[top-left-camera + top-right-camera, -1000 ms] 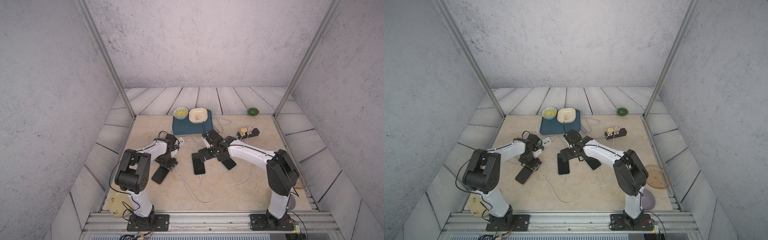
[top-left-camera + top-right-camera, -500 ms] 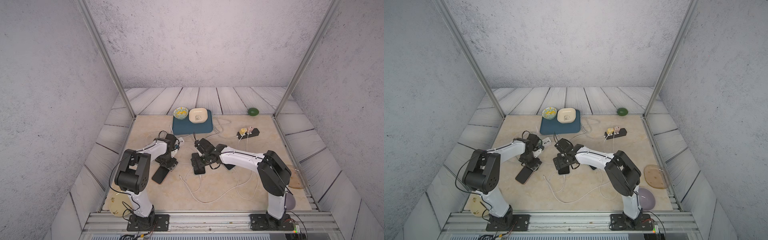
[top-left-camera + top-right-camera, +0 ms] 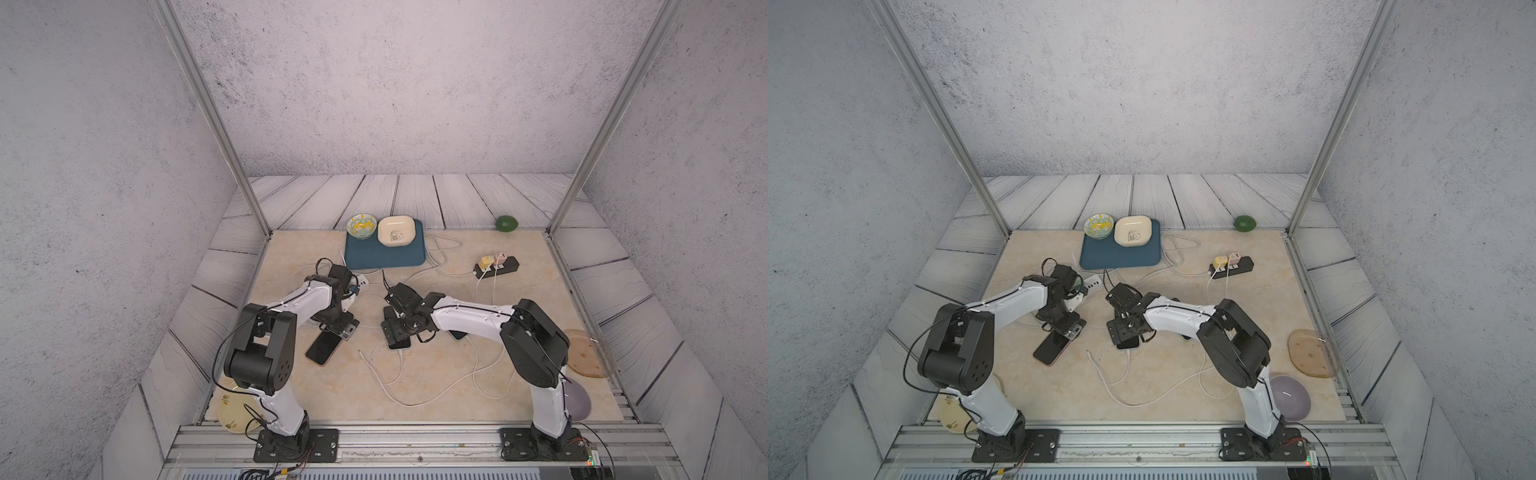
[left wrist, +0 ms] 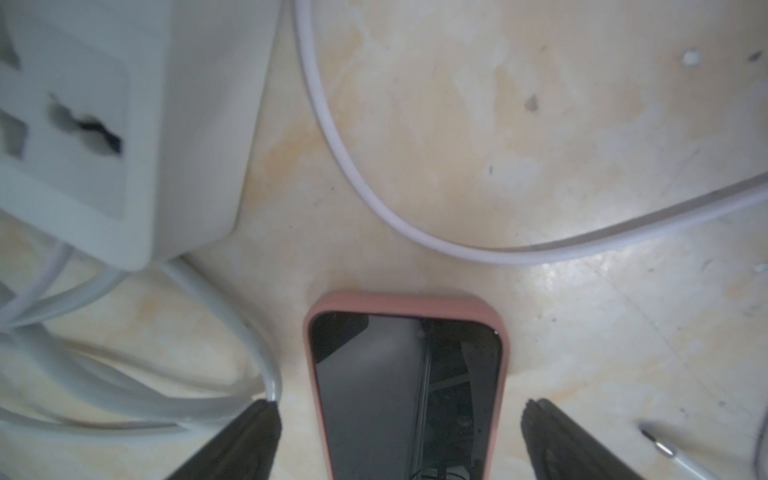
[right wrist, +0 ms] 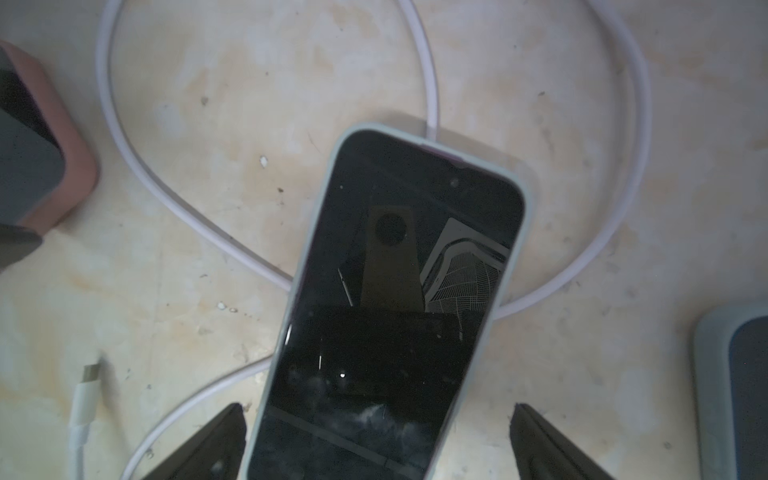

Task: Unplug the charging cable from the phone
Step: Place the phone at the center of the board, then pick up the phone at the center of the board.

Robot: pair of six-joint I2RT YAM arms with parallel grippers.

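1. Change since the earlier frames: the right arm had come down and a little toward the front edge, from close by the middle phone (image 5: 399, 291) to the phone itself. The left arm had kept its place.
2. Right gripper (image 5: 377, 409): jaws apart, one just beside each long edge of the middle phone; contact could not be told.
3. Left gripper (image 4: 401, 402): jaws likewise apart, straddling the pink-cased phone (image 4: 405, 395) and holding nothing.
4. Task objects: the middle phone lay flat near the table's centre, screen up. The charging cable (image 5: 432, 104) was plugged into the end facing the front edge, seen in a top view as a white plug (image 3: 400, 352). A loose connector (image 5: 89, 376) lay free between the two phones, so the pink-cased phone was probably already unplugged.
5. Step in hand, as judged: pin the middle phone, then draw out its plug.
6. Good execution: close the right jaws squarely on the long edges, well back from the port. Grip the rigid plug, not the cord, and pull straight along the phone's long axis toward the front edge — a sideways tug would likely strain the port.
7. Hazard: a loop of cable ran under the phone and could drag it.
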